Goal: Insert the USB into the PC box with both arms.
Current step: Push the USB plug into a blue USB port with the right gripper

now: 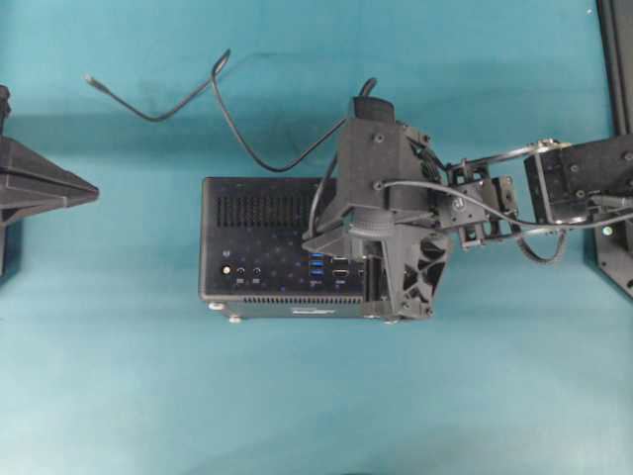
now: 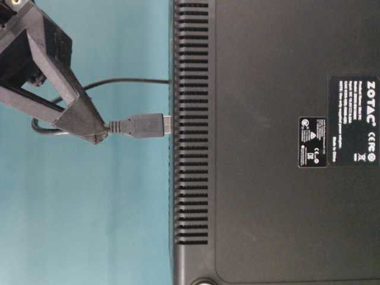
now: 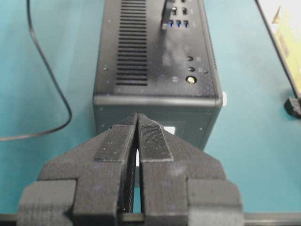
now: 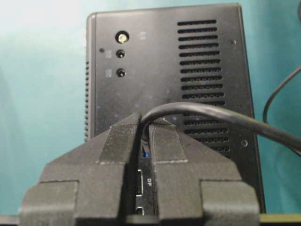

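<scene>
One USB (image 2: 142, 125), one PC box (image 1: 267, 247), two end effectors.

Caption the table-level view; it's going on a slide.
Right gripper shut on the cable behind the USB, its tip at the PC box.

You are looking at a teal table (image 1: 119, 396) filling every view, evenly lit, with a darker shadow band along its far edge and a black frame post (image 1: 618, 59) at its far right corner.

Overhead, table-level, two wrist close-ups
</scene>
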Robot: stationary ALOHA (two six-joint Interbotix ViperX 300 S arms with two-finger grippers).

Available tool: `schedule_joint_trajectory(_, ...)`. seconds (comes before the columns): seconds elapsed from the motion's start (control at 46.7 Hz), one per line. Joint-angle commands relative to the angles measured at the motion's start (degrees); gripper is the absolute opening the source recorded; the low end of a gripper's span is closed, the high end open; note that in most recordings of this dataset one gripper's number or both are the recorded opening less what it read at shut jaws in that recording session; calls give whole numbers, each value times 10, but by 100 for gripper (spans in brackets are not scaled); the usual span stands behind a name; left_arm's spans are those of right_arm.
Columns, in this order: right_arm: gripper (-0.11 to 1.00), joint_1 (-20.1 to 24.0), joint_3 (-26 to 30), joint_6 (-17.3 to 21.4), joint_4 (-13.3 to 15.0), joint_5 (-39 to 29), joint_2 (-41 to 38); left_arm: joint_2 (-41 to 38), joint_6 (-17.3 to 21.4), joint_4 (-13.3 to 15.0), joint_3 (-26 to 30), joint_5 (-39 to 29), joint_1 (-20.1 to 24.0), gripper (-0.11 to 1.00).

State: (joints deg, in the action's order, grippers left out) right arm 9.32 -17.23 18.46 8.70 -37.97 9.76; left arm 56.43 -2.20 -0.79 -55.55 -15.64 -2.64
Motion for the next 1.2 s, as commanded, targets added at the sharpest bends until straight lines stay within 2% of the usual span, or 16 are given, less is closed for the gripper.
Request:
schedule_joint_trajectory(0.0, 5, -2, -5, 5, 0, -4, -2, -3, 0, 0, 9, 7, -2, 0)
schedule_joint_trajectory(0.236, 5, -15, -8, 4, 17, -3, -3, -1, 0, -1, 11, 20, -2, 0)
schedule_joint_trajectory(0.407, 5, -16, -18, 5, 18, -1, -4, -1, 1, -1, 11, 20, -2, 0)
schedule_joint_trajectory(0.771, 5, 20, -14, 7, -17, -1, -4, -1, 1, 0, 10, 20, -2, 0)
schedule_joint_trajectory(0.943, 5, 11, -18, 5, -13, -1, -4, -1, 0, 0, 9, 20, -2, 0)
schedule_joint_trajectory(1.178, 5, -14, -14, 2, 9, -3, -4, -1, 0, 0, 11, 20, -2, 0)
